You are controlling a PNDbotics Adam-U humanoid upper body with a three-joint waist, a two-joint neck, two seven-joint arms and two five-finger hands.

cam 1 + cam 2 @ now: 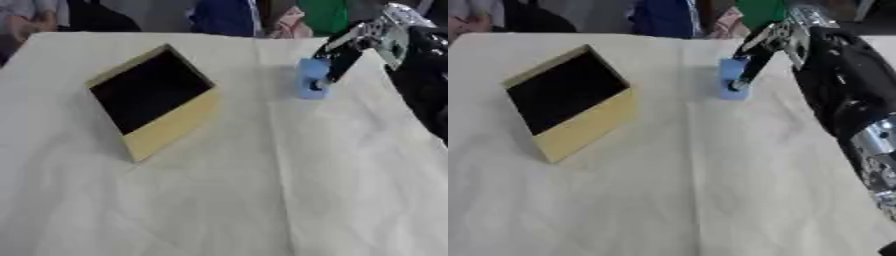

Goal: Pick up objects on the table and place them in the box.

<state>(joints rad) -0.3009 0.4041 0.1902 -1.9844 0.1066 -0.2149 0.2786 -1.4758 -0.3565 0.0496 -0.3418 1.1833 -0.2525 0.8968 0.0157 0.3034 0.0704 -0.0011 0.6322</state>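
Note:
A small light-blue block (305, 75) stands upright on the white-covered table (262, 200), at the far right. My right hand (773, 39) reaches down onto it from the upper right, and its dark fingers (338, 64) are open against the block's right side. The box (171, 129) is yellow cardboard with a dark inside; it lies tilted to the left of the middle, with its opening facing up and toward me. Nothing shows inside it. My left hand is out of sight.
My black right forearm (843, 92) runs along the table's right side. The cloth is wrinkled, with a fold line (278, 165) running down its middle. People sit behind the far edge (219, 17).

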